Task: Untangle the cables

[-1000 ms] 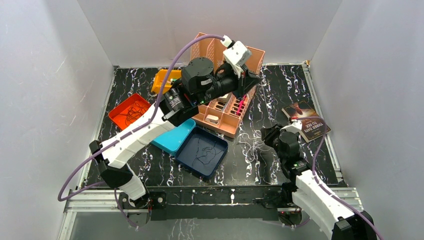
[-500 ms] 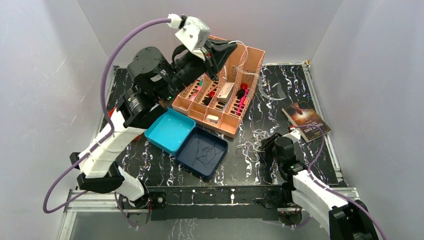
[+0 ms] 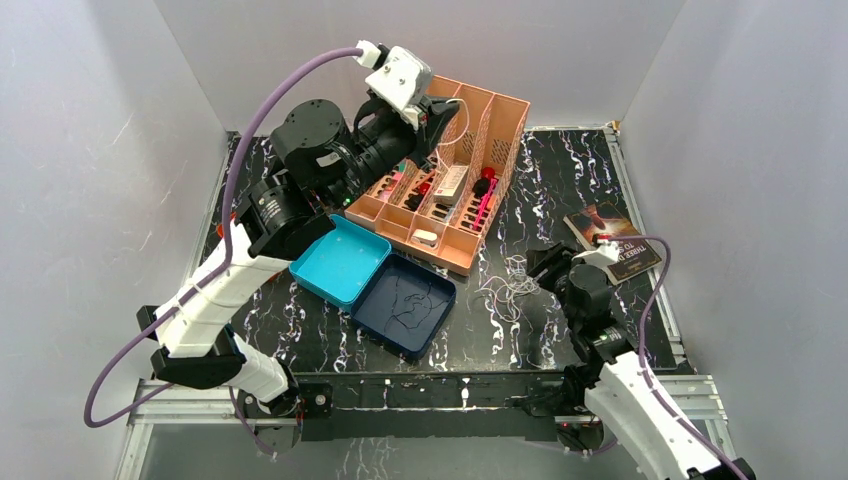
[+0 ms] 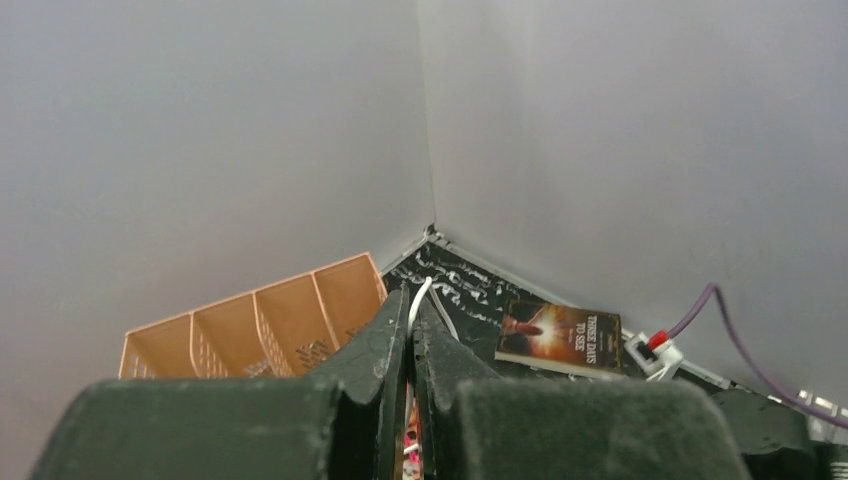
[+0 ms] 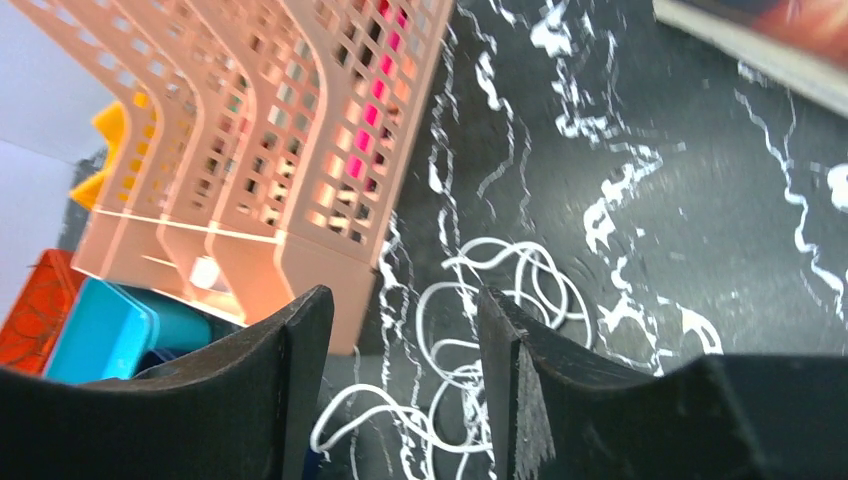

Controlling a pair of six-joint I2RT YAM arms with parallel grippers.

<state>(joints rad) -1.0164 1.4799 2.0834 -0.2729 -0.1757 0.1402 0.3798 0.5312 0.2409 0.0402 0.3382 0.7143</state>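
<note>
My left gripper (image 4: pixel 410 300) is raised over the pink organiser basket (image 3: pixel 495 125) and is shut on a thin white cable (image 4: pixel 424 292), which loops out past the fingertips (image 3: pixel 458 108). A tangle of white cables (image 3: pixel 505 287) lies on the black marbled table in front of the basket. My right gripper (image 3: pixel 543 264) hovers just right of it, open; in the right wrist view the white tangle (image 5: pixel 480 300) shows between the spread fingers of that gripper (image 5: pixel 405 300), untouched. Dark cables (image 3: pixel 412 303) lie in the navy tray (image 3: pixel 437 325).
A teal tray (image 3: pixel 340 262) overlaps the navy tray's left side. A book (image 3: pixel 612 246) lies at the right near the wall. An orange tray (image 5: pixel 28 312) shows behind the teal one. The basket's compartments hold small items (image 3: pixel 452 185). Grey walls close in three sides.
The left arm swung left and up from over the basket, still shut on the white cable. The right gripper opened and shifted slightly back and right; the white tangle now lies free on the table.
</note>
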